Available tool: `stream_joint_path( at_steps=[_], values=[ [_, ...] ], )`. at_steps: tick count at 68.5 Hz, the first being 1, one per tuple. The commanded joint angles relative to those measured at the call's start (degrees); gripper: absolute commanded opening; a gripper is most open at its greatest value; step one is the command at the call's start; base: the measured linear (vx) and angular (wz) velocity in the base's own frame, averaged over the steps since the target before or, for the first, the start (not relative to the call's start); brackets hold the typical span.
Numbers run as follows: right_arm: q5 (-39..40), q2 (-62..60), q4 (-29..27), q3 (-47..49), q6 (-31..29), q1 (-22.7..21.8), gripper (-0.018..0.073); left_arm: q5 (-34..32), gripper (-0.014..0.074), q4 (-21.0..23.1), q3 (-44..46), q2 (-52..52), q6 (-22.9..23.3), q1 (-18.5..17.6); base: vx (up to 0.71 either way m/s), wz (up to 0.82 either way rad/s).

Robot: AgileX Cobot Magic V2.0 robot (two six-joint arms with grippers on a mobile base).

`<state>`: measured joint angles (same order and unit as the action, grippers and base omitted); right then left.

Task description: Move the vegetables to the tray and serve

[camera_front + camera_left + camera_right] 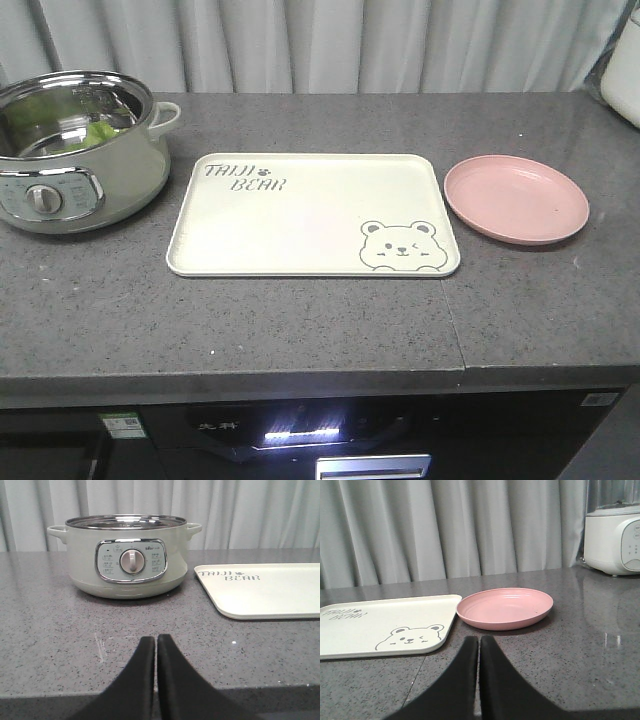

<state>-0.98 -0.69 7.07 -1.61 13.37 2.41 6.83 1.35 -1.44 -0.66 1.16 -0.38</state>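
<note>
Grey speckled stone forms the desk (300, 330), which carries every item noted. The left fingers (142, 680) are clenched, tips pressed together with only a hairline seam between them, grasping nothing. The right fingers (465, 680) are in the same condition. Both pairs are held well above desk height, short of the near edge of the desk. The vegetables (95, 132) lie inside a pale-green electric pot (85, 180) with a steel liner, straight ahead of the left fingers and well apart from them. Only a patch of light green shows against the mirrored wall, so leaf outline, long axis and direction cannot be determined. In the left wrist view the pot's rim hides the contents entirely, and its dial (132, 561) faces the fingers. The tray (300, 215) lies flat, ahead and right of the left fingers and ahead and left of the right fingers. Its long axis runs side to side across the desk. The lettering is at the far left corner and the bear at the near right corner, both reading upright from the fingers' side. A pink plate (515, 198) sits just beside the tray's right short edge, ahead of the right fingers; contact cannot be confirmed. The front view's left border cuts the pot, and each wrist view's border cuts the tray. A white appliance (612, 537), far right of the right fingers, is cropped and its panel markings are illegible.
</note>
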Motion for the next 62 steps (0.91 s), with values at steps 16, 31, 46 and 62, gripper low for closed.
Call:
stream_joint_path(
  at_steps=[16,31,46,62],
  values=[
    [4.4,-0.3,0.6,-0.9,-0.3,-0.4,-0.0002,-4.2,-0.0006,0.0,-1.5,-0.8,0.1,0.0,0.06,-0.01],
    [4.4,-0.3,0.6,-0.9,-0.3,-0.4,-0.0002,-4.2,-0.0006,0.0,-1.5,-0.8,0.1,0.0,0.05,0.00],
    [4.4,-0.3,0.6,-0.9,-0.3,-0.4,-0.0002,-4.2,-0.0006,0.0,-1.5,-0.8,0.1,0.0,0.04,-0.01],
    [4.4,-0.3,0.6,-0.9,-0.3,-0.4,-0.0002,-4.2,-0.0006,0.0,-1.5,-0.8,0.1,0.0,0.03,-0.01]
  ],
)
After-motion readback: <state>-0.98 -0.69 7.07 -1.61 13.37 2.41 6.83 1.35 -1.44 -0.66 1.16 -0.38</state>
